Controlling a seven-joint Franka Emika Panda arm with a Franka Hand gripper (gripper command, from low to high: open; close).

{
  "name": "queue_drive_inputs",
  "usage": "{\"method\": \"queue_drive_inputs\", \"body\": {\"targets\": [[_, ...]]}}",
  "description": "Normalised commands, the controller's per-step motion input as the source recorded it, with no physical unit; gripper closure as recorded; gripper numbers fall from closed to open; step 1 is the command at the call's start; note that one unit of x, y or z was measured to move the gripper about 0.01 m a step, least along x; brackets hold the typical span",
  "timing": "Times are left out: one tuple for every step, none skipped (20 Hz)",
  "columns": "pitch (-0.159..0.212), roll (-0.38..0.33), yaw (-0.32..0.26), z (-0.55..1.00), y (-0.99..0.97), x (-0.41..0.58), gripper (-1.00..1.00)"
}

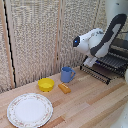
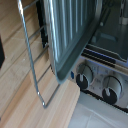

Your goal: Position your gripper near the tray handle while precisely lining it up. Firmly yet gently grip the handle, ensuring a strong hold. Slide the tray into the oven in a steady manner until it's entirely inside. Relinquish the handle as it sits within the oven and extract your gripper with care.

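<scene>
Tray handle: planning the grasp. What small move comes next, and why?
Probably ease the gripper onto the handle, aligned: the tray sticks out of the oven, and the wrist view shows the rail ungripped.

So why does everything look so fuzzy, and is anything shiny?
Exterior view: small and soft all over, the plate pattern smeared, the arm edges hazy. Wrist view: very close, so the tray and oven knobs blur; pale glare streaks run along the tray's metal and its thin handle.
</scene>
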Motion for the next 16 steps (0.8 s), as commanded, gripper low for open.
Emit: {"method": "queue_drive_inputs", "body": {"targets": [[-0.013, -0.091, -0.027, -0.18, -0.37, 0.106, -1.0], [-0.009, -0.099, -0.026, -0.17, -0.37, 0.097, -1.0], [0.0, -0.103, -0.018, -0.17, -0.35, 0.111, -1.0], [0.0, -0.094, -0.006, -0.2, -0.31, 0.131, -1.0], [0.0, -0.072, 0.0, -0.21, -0.23, 0.146, -1.0], [0.0, -0.061, 0.0, -0.19, -0.16, 0.126, -1.0], [0.006, -0.054, 0.0, -0.22, -0.07, 0.12, -1.0], [0.027, -0.034, 0.0, -0.23, -0.01, 0.117, -1.0], [0.049, -0.026, 0.001, -0.22, 0.0, 0.129, -1.0], [0.07, -0.021, 0.027, -0.24, 0.02, 0.134, -1.0], [0.096, -0.016, 0.053, -0.24, 0.11, 0.137, -1.0], [0.117, -0.034, 0.077, -0.22, 0.21, 0.197, -1.0], [0.11, -0.042, 0.074, -0.19, 0.23, 0.186, -1.0], [0.096, -0.047, 0.061, -0.14, 0.22, 0.157, -1.0], [0.071, -0.019, 0.044, -0.06, 0.07, 0.143, -1.0], [0.059, -0.017, 0.041, -0.02, 0.0, 0.157, -1.0]]}}
